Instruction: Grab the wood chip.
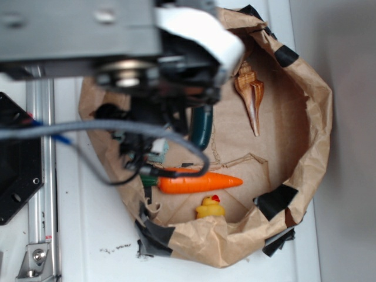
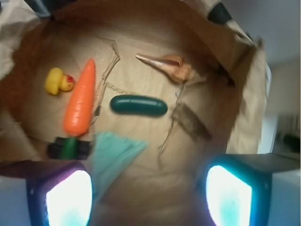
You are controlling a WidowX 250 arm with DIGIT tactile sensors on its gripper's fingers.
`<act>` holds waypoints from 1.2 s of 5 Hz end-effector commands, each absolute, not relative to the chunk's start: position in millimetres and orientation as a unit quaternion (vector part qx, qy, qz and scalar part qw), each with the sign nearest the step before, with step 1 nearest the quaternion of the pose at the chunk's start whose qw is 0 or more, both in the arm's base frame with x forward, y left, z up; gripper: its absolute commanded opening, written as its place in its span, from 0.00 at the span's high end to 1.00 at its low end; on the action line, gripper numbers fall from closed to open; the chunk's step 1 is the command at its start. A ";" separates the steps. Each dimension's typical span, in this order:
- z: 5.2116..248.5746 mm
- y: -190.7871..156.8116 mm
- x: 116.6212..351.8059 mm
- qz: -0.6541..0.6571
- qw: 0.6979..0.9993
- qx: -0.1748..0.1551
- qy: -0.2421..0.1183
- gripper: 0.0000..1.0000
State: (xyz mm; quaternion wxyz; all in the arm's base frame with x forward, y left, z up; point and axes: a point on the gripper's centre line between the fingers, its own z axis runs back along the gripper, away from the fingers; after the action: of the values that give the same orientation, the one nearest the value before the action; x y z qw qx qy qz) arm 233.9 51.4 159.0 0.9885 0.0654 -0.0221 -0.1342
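The wood chip (image 2: 190, 121) is a flat dark brown slab lying on the paper floor of the bag, right of the dark green pickle (image 2: 138, 105) and below the orange-brown seashell (image 2: 170, 67). In the exterior view the chip is hidden behind the arm. My gripper (image 2: 148, 197) is open and empty, its two glowing pads (image 2: 68, 200) wide apart above the bag floor, with the chip ahead of and above the right pad. In the exterior view the gripper (image 1: 167, 126) is mostly masked by the arm body and cables.
A brown paper bag (image 1: 305, 147) with black tape patches (image 1: 276, 200) walls everything in. Inside are an orange carrot (image 2: 81, 99), a yellow duck (image 2: 57, 81) and a teal cloth scrap (image 2: 113, 153). The carrot (image 1: 197, 183), duck (image 1: 210, 207), seashell (image 1: 251, 94) and pickle (image 1: 201, 126) show in the exterior view.
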 end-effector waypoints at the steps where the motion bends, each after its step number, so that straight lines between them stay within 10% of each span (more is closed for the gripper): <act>1: 124.4 66.2 246.4 -0.232 0.970 0.068 -0.013 0.00; 6: 73.9 107.4 240.9 -0.263 0.960 0.092 0.000 0.00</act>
State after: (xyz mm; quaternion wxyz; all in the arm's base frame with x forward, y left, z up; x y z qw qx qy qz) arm 234.5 101.5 62.6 0.9583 0.0763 0.0207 -0.2745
